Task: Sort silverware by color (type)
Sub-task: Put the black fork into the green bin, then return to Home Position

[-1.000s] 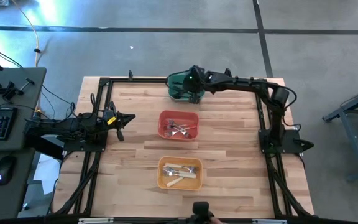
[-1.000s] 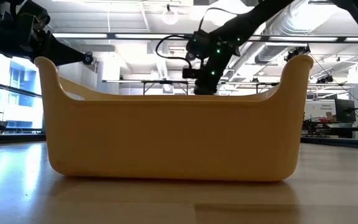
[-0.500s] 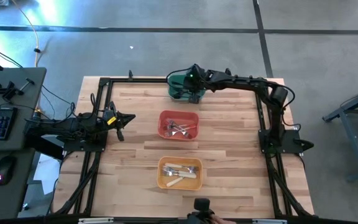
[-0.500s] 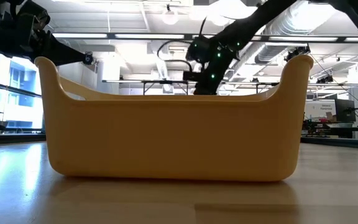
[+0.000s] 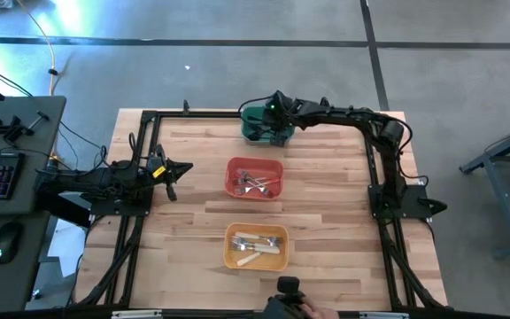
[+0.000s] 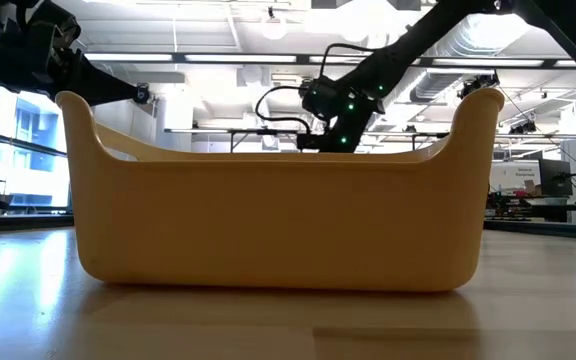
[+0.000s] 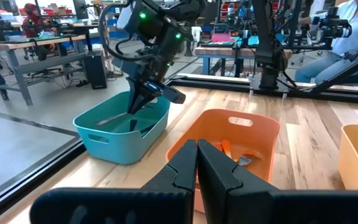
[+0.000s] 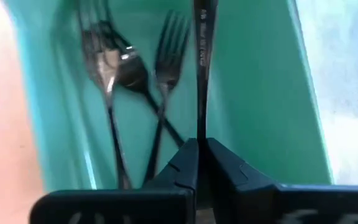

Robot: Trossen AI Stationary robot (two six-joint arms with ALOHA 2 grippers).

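Observation:
My right gripper [image 5: 275, 131] reaches down into the green bin [image 5: 251, 124] at the table's far edge and is shut on a dark utensil [image 8: 201, 56]. Other dark forks and a spoon [image 8: 124, 71] lie on that bin's floor. The red bin [image 5: 235, 168] at mid-table holds orange-handled pieces [image 5: 255, 184]. The yellow bin [image 5: 230, 250] nearer me holds white-handled pieces [image 5: 257, 245]. My left gripper [image 5: 184, 167] waits shut at the table's left side, above the wood. My right gripper pinches the dark utensil's handle [image 8: 199, 127] between its two fingers, and the utensil runs straight on ahead of the fingertips. The fingers slant down into the green bin [image 7: 120, 140] from above. Whether the utensil's free end touches the bin cannot be seen.
The three bins stand in a row from the far edge toward the near edge down the table's middle. Bare wood lies to either side of them. A black frame rims the table. In the low view the yellow bin [image 6: 268, 220] fills the foreground.
My right gripper has stayed at the green bin, still shut on the utensil. Its wrist has tipped, and the arm has come down slightly, lower into the green bin.

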